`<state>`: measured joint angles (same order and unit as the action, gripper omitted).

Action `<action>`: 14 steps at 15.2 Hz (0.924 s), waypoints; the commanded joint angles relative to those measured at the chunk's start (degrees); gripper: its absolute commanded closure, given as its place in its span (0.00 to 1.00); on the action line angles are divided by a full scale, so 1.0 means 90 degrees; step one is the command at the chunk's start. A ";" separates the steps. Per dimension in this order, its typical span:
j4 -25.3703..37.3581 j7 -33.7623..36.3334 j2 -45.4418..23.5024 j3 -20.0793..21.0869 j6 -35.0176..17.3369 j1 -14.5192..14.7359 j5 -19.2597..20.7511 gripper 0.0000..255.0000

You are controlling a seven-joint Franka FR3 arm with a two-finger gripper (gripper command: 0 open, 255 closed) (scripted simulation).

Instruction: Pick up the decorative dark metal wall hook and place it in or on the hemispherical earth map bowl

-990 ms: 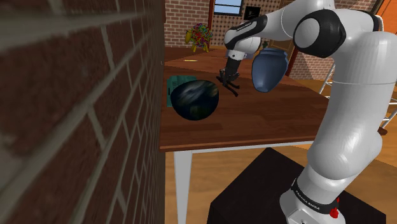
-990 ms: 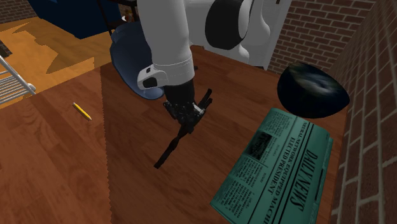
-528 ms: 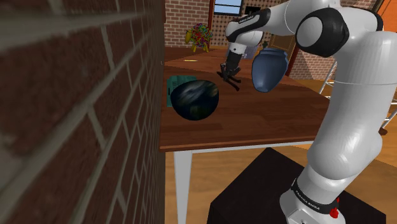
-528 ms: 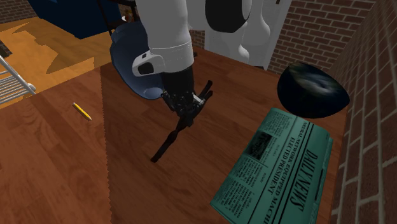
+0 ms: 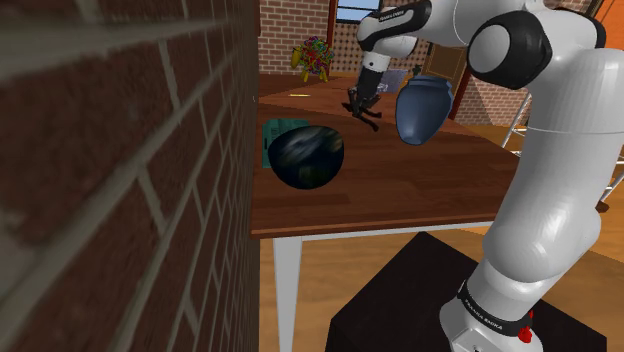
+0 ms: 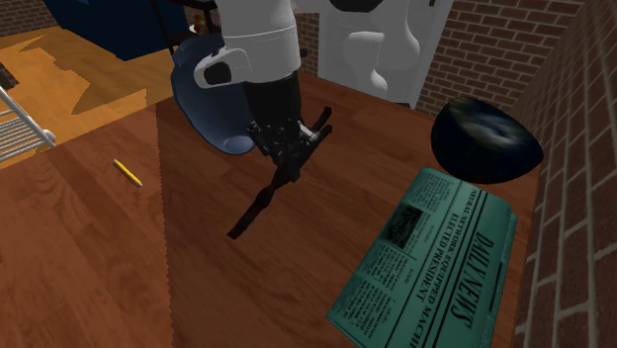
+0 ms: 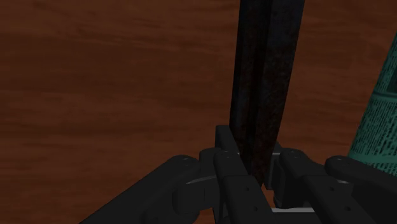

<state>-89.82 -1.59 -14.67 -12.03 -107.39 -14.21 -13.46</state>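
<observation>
Dark hook (image 6: 259, 203), pinched in the jaws, hangs over wood table (image 6: 99, 257) between blue vase (image 6: 198, 104) and teal newspaper (image 6: 435, 257).

**Hook's in the air, bowl's parked by the wall**

We see the wall hook (image 6: 259, 203) as a long, slim, dark bar with a rough mottled surface. The gripper (image 6: 287, 163) clasps it near its middle, and it hangs slantwise over the table (image 6: 99, 257). The earth map bowl (image 6: 486, 140), dark with blue-white swirls, sits on that table, well apart from the hook.
</observation>
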 commanded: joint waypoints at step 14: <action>0.1433 0.0206 -0.0109 -0.0028 0.1314 -0.0082 0.0027 1.00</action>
<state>-78.11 0.14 -15.33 -12.27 -96.44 -14.86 -13.17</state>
